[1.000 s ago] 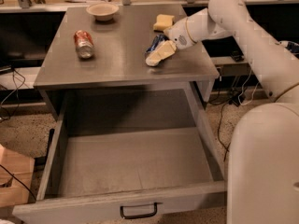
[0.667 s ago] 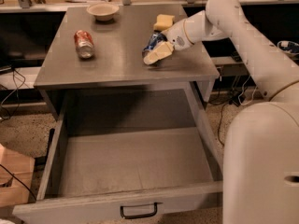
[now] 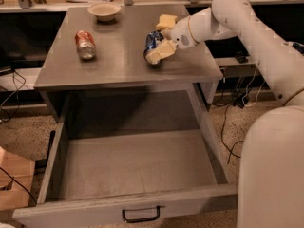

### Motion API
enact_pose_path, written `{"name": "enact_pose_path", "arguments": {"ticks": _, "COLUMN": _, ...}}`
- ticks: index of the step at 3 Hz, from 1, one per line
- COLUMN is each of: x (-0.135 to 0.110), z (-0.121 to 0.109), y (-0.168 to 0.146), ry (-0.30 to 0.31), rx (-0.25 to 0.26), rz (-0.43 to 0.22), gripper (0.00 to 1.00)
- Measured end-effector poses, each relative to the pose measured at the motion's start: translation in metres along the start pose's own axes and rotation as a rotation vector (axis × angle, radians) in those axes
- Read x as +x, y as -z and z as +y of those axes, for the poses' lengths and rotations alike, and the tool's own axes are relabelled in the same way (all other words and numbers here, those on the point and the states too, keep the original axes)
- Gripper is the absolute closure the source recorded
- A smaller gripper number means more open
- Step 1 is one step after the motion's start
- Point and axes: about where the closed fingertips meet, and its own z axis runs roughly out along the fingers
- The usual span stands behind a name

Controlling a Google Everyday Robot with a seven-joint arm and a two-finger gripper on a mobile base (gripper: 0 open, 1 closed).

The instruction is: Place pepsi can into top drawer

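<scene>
One camera view shows you the whole scene. Your end effector (image 3: 157, 41) reaches in from the right over the grey worktop (image 3: 118, 63), and its two pale fingers (image 3: 160, 51) are closing around the pepsi can (image 3: 152, 39). The can sits tilted at the right-centre of the worktop; you cannot tell whether its lower end touches the surface. Left of it, well apart, a red-and-silver can (image 3: 84, 44) lies on its side. A pale bowl (image 3: 104, 11) stands at the far edge. Below, the top drawer (image 3: 137, 167) is pulled fully out toward you, its black handle (image 3: 141, 216) on the near front panel.
</scene>
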Motion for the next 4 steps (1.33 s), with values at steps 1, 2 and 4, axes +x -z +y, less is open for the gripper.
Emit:
{"name": "enact_pose_path", "arguments": {"ticks": 1, "x": -0.013, "z": 0.015, "y": 0.013, "ry": 0.030, "rx": 0.006, "rz": -0.018, "gripper": 0.74}}
{"name": "enact_pose_path", "arguments": {"ticks": 2, "x": -0.019, "z": 0.040, "y": 0.024, "ry": 0.064, "rx": -0.029, "rz": -0.033, "gripper": 0.97}}
{"name": "enact_pose_path", "arguments": {"ticks": 4, "x": -0.012, "z": 0.141, "y": 0.069, "ry": 0.188, "rx": -0.203, "rz": -0.038, "gripper": 1.00}}
